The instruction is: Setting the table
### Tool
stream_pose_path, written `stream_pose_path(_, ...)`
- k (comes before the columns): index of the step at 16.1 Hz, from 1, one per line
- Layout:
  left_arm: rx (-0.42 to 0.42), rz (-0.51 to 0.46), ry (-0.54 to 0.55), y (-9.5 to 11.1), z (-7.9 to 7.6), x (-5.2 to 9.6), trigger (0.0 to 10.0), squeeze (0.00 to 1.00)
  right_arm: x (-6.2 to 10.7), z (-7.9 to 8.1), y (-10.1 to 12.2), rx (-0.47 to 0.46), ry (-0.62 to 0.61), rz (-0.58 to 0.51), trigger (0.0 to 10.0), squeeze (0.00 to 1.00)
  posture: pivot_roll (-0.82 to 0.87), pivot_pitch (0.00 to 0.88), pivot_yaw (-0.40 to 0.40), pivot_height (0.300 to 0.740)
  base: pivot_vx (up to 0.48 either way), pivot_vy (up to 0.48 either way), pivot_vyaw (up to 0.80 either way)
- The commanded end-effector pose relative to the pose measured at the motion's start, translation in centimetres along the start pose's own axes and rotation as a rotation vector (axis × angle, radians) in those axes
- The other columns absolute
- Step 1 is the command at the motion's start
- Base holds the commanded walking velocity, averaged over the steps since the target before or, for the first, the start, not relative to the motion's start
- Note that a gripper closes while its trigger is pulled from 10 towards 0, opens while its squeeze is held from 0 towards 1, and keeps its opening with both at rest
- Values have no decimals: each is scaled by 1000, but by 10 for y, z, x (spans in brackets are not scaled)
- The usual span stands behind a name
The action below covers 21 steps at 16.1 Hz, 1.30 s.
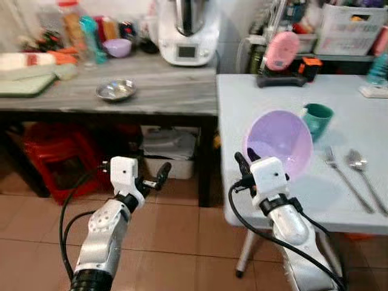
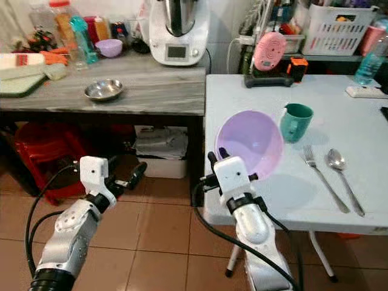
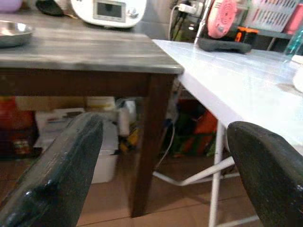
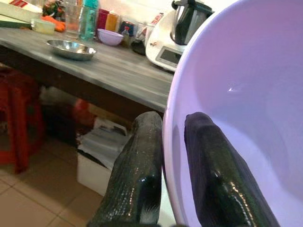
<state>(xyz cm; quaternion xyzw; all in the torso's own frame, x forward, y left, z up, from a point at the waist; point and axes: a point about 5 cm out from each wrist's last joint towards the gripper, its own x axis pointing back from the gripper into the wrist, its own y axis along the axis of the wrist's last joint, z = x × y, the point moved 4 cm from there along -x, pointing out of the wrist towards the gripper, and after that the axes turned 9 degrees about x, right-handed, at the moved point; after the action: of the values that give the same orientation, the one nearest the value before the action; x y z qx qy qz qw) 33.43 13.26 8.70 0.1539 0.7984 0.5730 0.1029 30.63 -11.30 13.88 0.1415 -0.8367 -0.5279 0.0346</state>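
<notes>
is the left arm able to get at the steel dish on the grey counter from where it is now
Probably not yet. The left gripper hangs open in front of the grey counter, slightly above its top, while the steel dish sits on top, set back from the edge. Nothing blocks a lift, but the arm would need to move forward.

Before me stood a grey wooden counter [image 2: 151, 91] bearing a steel dish [image 2: 103, 90], a white kitchen machine [image 2: 177, 33], a small purple bowl [image 2: 109, 47], a turquoise bottle [image 2: 79, 37] and a green cutting board [image 2: 21, 85] at its far left end. Beneath the counter sat a red plastic stool [image 2: 42, 151] and a white lidded box [image 2: 159, 151] on brown floor tiles [image 2: 157, 236]. Behind the white table I saw a pink appliance [image 2: 270, 51] on a black base, an orange-and-black device [image 2: 297, 68] just beside it, and a white basket [image 2: 336, 27] on a shelf.
</notes>
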Motion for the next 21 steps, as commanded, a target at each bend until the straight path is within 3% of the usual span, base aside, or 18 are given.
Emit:
stream_pose_path(1, -9, 3, -20, 0, -6, -3, 10000, 0, 5, -10, -6, 5, -27, 17, 10000, 0, -60, 0, 62, 740, 0, 319, 0)
stream_pose_path(6, -2, 2, -25, -1, -7, -5, 10000, 0, 15, -15, -12, -2, -55, 36, 10000, 0, -71, 0, 65, 740, 0, 329, 0)
stream_pose_path(11, 3, 5, -14, -4, -5, -3, 10000, 0, 28, -28, -20, -51, -162, 64, 10000, 0, -73, 0, 64, 740, 0, 349, 0)
stream_pose_path(21, 11, -2, -8, -3, -5, -6, 10000, 0, 26, -31, -20, -76, -193, 66, 10000, 0, -75, 0, 63, 740, 0, 381, -46)
